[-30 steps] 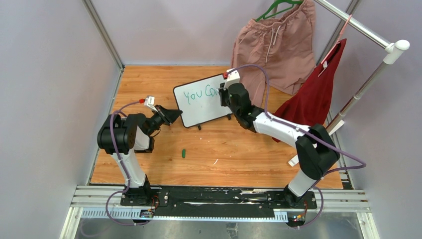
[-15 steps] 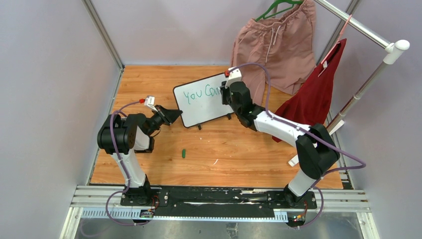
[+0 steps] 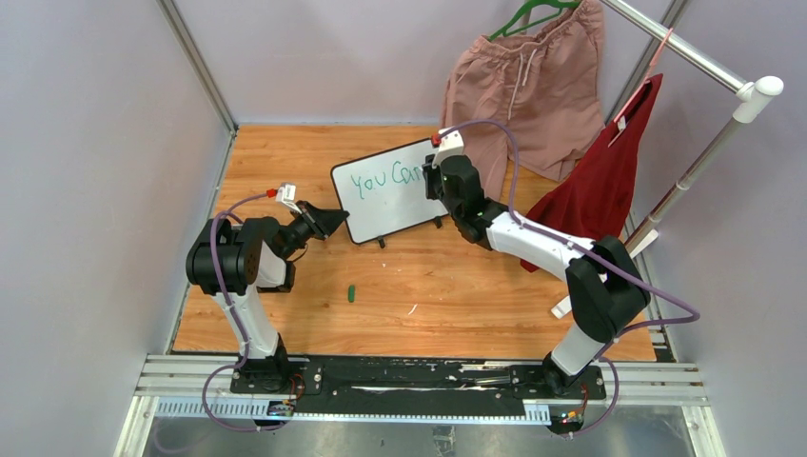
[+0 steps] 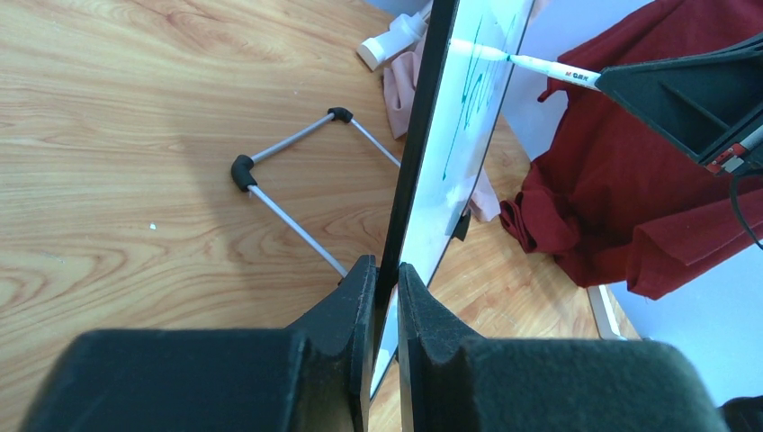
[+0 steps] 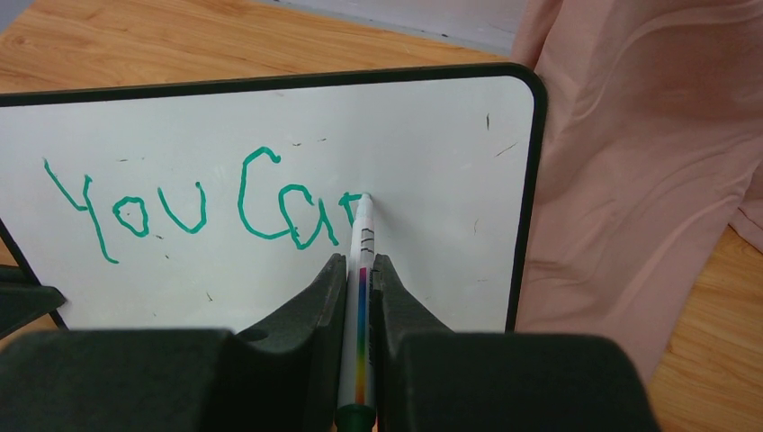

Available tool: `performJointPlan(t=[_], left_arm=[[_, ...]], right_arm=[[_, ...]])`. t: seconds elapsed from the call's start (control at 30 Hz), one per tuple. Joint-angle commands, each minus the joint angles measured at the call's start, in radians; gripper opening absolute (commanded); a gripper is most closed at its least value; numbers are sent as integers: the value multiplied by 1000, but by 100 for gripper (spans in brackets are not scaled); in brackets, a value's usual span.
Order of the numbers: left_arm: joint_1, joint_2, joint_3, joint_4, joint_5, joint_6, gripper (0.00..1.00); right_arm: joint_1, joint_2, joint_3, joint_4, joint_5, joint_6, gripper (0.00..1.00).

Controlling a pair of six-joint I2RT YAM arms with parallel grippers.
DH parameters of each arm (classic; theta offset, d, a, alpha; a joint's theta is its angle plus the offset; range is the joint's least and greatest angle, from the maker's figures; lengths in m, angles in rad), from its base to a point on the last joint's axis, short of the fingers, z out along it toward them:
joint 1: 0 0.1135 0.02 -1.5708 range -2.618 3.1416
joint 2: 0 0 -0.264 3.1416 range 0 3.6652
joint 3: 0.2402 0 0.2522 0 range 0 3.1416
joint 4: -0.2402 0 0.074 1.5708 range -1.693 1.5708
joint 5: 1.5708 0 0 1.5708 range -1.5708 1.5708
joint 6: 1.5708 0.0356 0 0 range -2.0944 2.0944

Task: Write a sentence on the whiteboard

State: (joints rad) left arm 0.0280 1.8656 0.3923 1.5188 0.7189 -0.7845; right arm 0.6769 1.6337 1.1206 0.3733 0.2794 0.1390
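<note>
I see the whiteboard [image 3: 381, 202] standing up in the far half of the table [image 3: 457, 286], about midway between the left and right edges. My left fingers [image 4: 355, 306] are closed narrowly on its black frame, at the left side. My right fingers [image 5: 315, 306] pinch a marker [image 5: 363, 238]; its tip touches the board just after the green words [image 5: 180, 211] "You Ca". A small green thing [image 3: 351, 293] lies alone, nearer the front edge.
</note>
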Motion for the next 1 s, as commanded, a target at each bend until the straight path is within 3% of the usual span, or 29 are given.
performJointPlan(t=[0.0, 0.6, 0.97], left_arm=[[0, 14, -9, 39, -16, 21, 0], [0, 14, -9, 38, -16, 22, 0], [0, 13, -10, 38, -21, 21, 0]], right_arm=[[-19, -16, -29, 2, 20, 11, 0], [-13, -107, -83, 15, 2, 35, 0], [126, -206, -181, 92, -24, -10, 0]])
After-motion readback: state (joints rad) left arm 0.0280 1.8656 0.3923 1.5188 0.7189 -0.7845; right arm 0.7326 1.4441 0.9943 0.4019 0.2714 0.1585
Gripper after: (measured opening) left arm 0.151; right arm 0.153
